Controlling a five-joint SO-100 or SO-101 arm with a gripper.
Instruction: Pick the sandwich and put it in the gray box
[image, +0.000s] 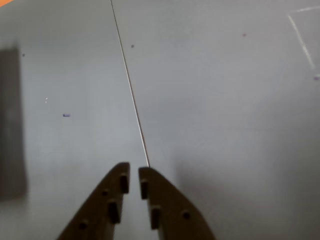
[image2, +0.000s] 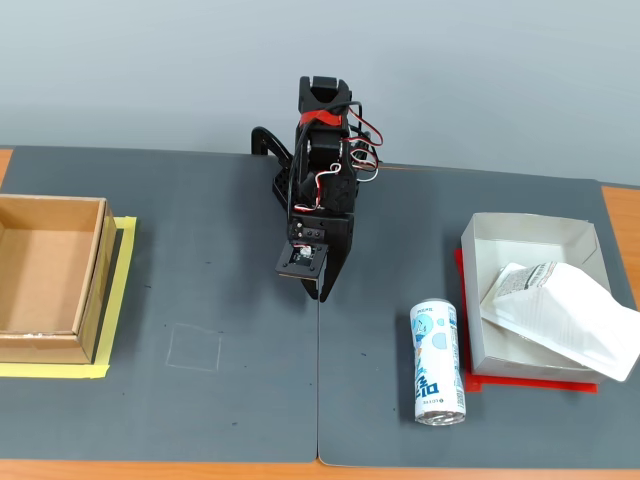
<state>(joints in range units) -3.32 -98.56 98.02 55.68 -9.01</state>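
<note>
Sandwich, one flat white plastic-wrapped packet (image2: 558, 308) with a small gray printed label too small to read, lay tilted in the shallow light-gray paperboard box (image2: 530, 240), overhanging its right wall. One blue-and-white drink can (image2: 438, 362) lay just left of that box, its lettering illegible. The black fingers (image: 133, 175) stood nearly pressed together, empty, over the dark desk (image2: 200, 230). One brown cardboard box (image2: 45, 275) sat far left.

A wooden bench (image2: 620, 215) carries two dark gray mats (image2: 200, 230) meeting at a seam, and on them sit an open brown cardboard box (image2: 50, 290) over yellow tape at the left, a blue-and-white can (image2: 438, 362) lying on its side, and the gray box (image2: 530, 245) on its red plate at the right.
</note>
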